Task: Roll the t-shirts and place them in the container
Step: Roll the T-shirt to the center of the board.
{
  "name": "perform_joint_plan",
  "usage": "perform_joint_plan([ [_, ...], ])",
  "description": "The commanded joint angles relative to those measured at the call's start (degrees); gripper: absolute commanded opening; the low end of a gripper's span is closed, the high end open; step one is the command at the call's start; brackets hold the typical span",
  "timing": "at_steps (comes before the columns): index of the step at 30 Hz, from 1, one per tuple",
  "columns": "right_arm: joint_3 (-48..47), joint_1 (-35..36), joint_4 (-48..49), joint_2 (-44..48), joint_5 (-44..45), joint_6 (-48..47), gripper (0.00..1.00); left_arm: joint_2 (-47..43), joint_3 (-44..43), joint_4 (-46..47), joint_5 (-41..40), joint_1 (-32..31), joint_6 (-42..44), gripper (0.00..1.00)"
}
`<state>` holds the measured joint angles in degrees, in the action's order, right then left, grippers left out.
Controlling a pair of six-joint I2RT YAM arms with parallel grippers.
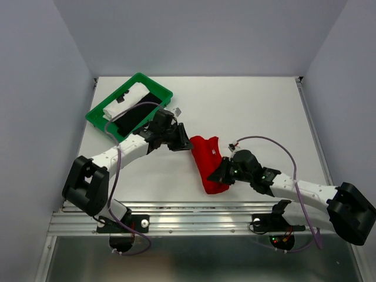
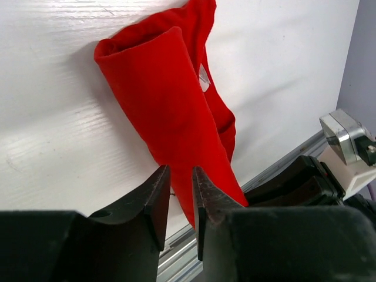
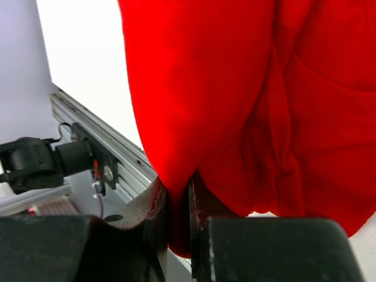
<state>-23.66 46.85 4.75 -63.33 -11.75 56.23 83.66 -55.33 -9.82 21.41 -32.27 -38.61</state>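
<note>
The red t-shirt (image 1: pixel 208 161) lies rolled into a long bundle in the middle of the white table, running from far left to near right. It also shows in the left wrist view (image 2: pixel 170 111) and fills the right wrist view (image 3: pixel 235 88). My right gripper (image 1: pixel 218 175) is at the bundle's near end, shut on a fold of the red cloth (image 3: pixel 178 191). My left gripper (image 1: pixel 187 144) is beside the bundle's far end. Its jaws (image 2: pixel 181 171) stand a narrow gap apart with nothing between them, just above the cloth.
A green plastic tray (image 1: pixel 97 117) stands at the far left, holding a white rolled cloth (image 1: pixel 126 100) and a black item (image 1: pixel 138 114). A metal rail (image 1: pixel 194 214) runs along the table's near edge. The right arm (image 2: pixel 305 182) shows close by in the left wrist view.
</note>
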Motion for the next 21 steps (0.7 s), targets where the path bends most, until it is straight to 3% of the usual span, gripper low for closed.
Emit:
perform_joint_plan([
  [1,3.53,-2.37,5.35,1.02,-5.56,4.15,0.01,2.12,-0.91,2.79,1.79,-1.65,0.73,0.30],
  [8,8.89,-5.10,13.78,-0.12,-11.54,8.45,0.01,7.30,-5.39,3.23,2.23,-5.08,0.64,0.18],
  [21,11.71,-10.55,18.45,-1.53,-19.10,9.78,0.01,15.65,-12.78,3.76,3.46,-7.28,1.17,0.13],
])
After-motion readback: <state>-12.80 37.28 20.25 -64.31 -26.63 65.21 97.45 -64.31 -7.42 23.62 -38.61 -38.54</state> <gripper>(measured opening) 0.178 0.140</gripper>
